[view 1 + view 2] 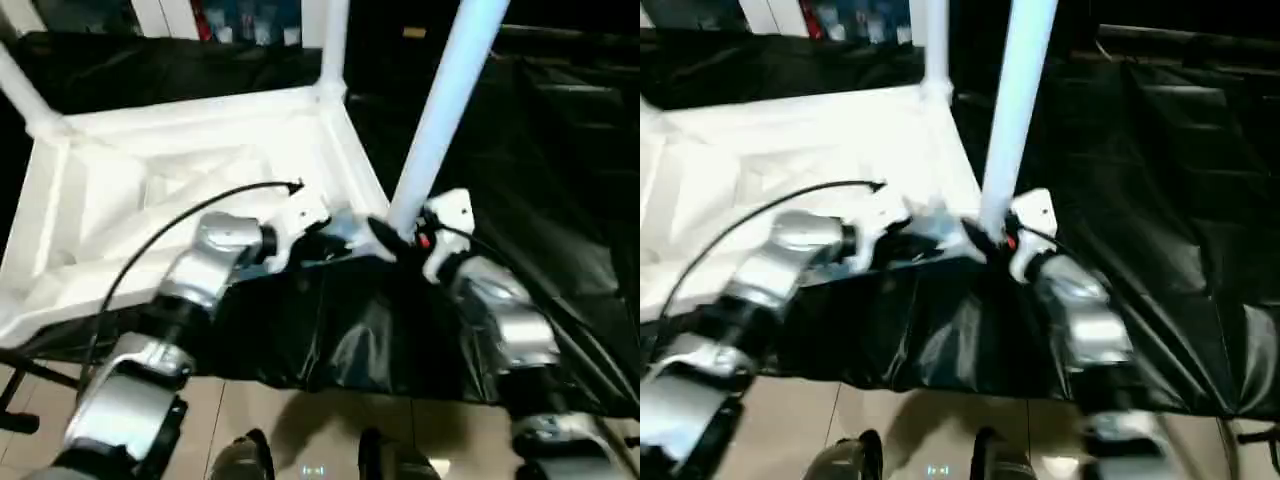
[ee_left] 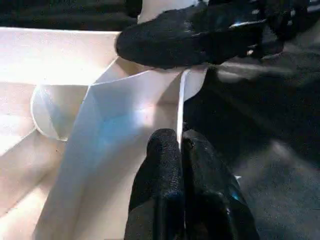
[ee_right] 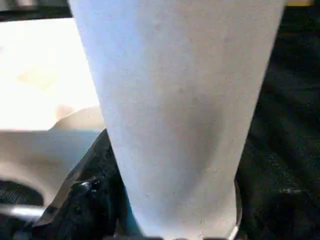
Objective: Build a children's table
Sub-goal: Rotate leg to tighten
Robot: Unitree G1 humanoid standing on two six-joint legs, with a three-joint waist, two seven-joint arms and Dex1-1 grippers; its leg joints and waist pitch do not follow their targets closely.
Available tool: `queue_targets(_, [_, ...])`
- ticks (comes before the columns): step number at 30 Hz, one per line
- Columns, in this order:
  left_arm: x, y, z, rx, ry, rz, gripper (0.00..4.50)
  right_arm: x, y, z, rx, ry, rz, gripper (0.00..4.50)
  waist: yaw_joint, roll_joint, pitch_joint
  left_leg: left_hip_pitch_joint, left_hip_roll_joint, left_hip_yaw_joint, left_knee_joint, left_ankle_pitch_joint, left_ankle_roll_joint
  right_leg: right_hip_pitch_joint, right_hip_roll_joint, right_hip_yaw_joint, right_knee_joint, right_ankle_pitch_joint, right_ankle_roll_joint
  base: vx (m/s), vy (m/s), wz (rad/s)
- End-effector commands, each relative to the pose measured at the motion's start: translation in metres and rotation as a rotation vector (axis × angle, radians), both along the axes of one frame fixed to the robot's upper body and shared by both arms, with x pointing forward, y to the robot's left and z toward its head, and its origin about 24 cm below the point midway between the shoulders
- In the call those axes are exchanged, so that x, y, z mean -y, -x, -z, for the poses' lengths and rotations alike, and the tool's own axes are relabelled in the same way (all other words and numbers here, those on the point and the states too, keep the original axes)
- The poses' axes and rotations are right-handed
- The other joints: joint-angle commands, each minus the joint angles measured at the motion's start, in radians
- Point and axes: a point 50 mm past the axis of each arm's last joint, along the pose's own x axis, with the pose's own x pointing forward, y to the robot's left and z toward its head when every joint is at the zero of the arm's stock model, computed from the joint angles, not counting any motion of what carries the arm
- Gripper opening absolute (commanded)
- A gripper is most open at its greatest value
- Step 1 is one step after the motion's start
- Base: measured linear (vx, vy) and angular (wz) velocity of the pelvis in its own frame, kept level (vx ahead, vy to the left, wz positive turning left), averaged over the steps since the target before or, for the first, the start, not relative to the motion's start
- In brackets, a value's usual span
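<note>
Table top (image 1: 180,190) lies underside up on black sheeting (image 1: 520,150), sockets facing upward for the legs. At its near corner the right gripper (image 1: 395,238) clamps a standing leg (image 1: 440,110); the left gripper (image 2: 181,150), fingers together, braces the rim beside it.

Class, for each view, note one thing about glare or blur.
Left eye view: tabletop glares white. Right eye view: left forearm smeared by motion. Left wrist view: the closed left gripper is soft. Right wrist view: the leg is close and featureless.
</note>
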Motion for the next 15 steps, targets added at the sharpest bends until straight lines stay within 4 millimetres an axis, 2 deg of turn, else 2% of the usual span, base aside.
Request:
queue_targets(1, [0.027, 0.007, 0.018, -0.036, 0.019, -0.042, 0.00, -0.050, 0.011, 0.024, -0.104, -0.007, -0.086, 2.62, 0.000, -0.008, -0.054, 0.006, 0.043, -0.024, -0.062, -0.240, 0.048, 0.044, -0.067, 0.044, -0.081, -0.369, -0.167, 0.000, 0.000, 0.00])
queue_targets(3, [0.030, 0.009, 0.020, -0.034, 0.016, -0.032, 0.00, -0.058, 0.011, 0.021, -0.086, -0.005, -0.090, 2.62, 0.001, -0.009, -0.055, 0.007, 0.041, -0.023, -0.063, -0.245, 0.051, 0.044, -0.066, 0.044, -0.081, -0.364, -0.162, 0.000, 0.000, 0.00])
queue_targets(5, [0.031, 0.011, 0.020, -0.040, 0.020, -0.014, 0.00, -0.061, 0.012, 0.019, -0.071, 0.000, -0.107, 3.18, 0.000, -0.008, -0.054, 0.005, 0.041, -0.023, -0.063, -0.245, 0.058, 0.046, -0.065, 0.044, -0.079, -0.347, -0.162, 0.000, 0.000, 0.00])
queue_targets(8, [0.029, 0.012, 0.020, -0.039, 0.020, 0.003, 0.00, -0.058, 0.012, 0.018, -0.066, -0.009, -0.123, 3.39, -0.001, -0.009, -0.054, 0.004, 0.042, -0.024, -0.064, -0.249, 0.066, 0.046, -0.065, 0.045, -0.078, -0.333, -0.161, 0.000, 0.000, 0.00])
queue_targets(9, [0.025, 0.013, 0.020, -0.035, 0.017, 0.024, 0.00, -0.052, 0.012, 0.017, -0.053, 0.010, -0.144, 3.60, -0.001, -0.008, -0.053, 0.004, 0.042, -0.023, -0.064, -0.256, 0.067, 0.045, -0.065, 0.045, -0.080, -0.340, -0.161, 0.000, 0.000, 0.00])
queue_targets(11, [0.022, 0.014, 0.019, -0.030, 0.013, 0.053, 0.00, -0.045, 0.012, 0.016, -0.039, 0.036, -0.164, 3.69, -0.001, -0.007, -0.053, 0.004, 0.042, -0.024, -0.064, -0.256, 0.069, 0.046, -0.066, 0.045, -0.079, -0.339, -0.160, 0.000, 0.000, 0.00])
queue_targets(12, [0.019, 0.015, 0.019, -0.027, 0.005, 0.076, 0.00, -0.039, 0.010, 0.014, -0.022, 0.060, -0.177, 3.77, -0.001, -0.005, -0.054, 0.002, 0.041, -0.024, -0.063, -0.246, 0.071, 0.048, -0.065, 0.045, -0.077, -0.323, -0.162, 0.000, 0.000, 0.00])
queue_targets(15, [0.010, 0.018, 0.019, -0.032, -0.018, 0.143, 0.00, -0.025, 0.009, 0.009, 0.004, 0.103, -0.264, 3.77, -0.004, -0.008, -0.058, 0.000, 0.040, -0.022, -0.057, -0.214, 0.090, 0.054, -0.063, 0.043, -0.071, -0.247, -0.183, 0.000, 0.000, 0.00])
